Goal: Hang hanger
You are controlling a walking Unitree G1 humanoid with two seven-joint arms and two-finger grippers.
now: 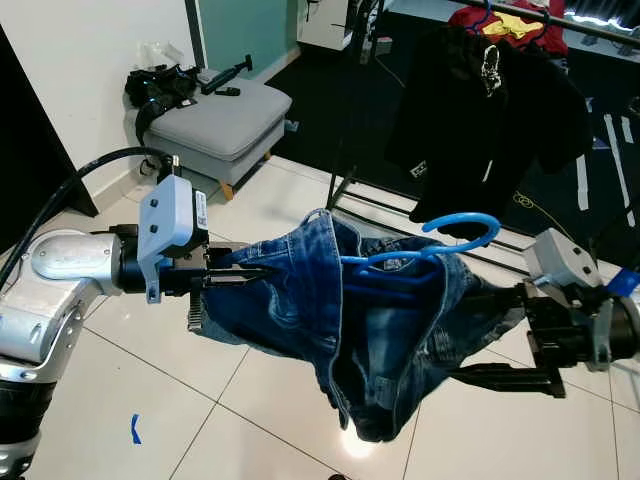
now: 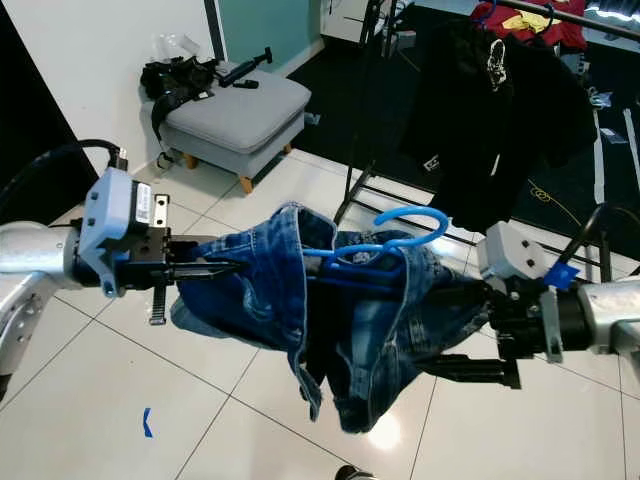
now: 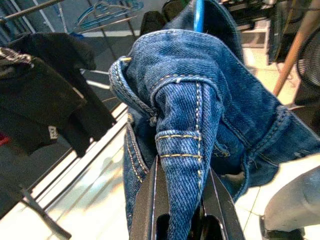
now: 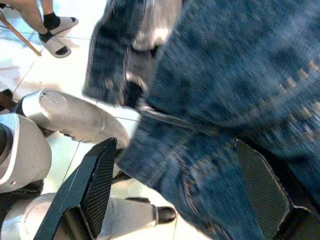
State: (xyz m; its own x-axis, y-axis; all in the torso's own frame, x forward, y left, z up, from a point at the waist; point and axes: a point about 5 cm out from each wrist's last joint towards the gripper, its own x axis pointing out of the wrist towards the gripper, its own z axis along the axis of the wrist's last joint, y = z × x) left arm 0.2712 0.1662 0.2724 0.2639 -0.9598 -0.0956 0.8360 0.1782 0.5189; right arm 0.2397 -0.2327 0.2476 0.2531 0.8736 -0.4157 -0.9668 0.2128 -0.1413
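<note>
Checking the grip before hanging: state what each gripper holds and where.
Left gripper pinches a fold of the denim garment's left side. Right gripper's fingers straddle its right side, apparently unclosed.

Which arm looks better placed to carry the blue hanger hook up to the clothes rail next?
Probably the right. The right gripper is on the rail's side, open around the jeans beside the hanger. The left gripper is clamped on the jeans' far edge.

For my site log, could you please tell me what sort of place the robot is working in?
Probably a room in a home used for clothes: a garment rack hung with dark clothes, a grey padded footstool, and a white tiled floor.
</note>
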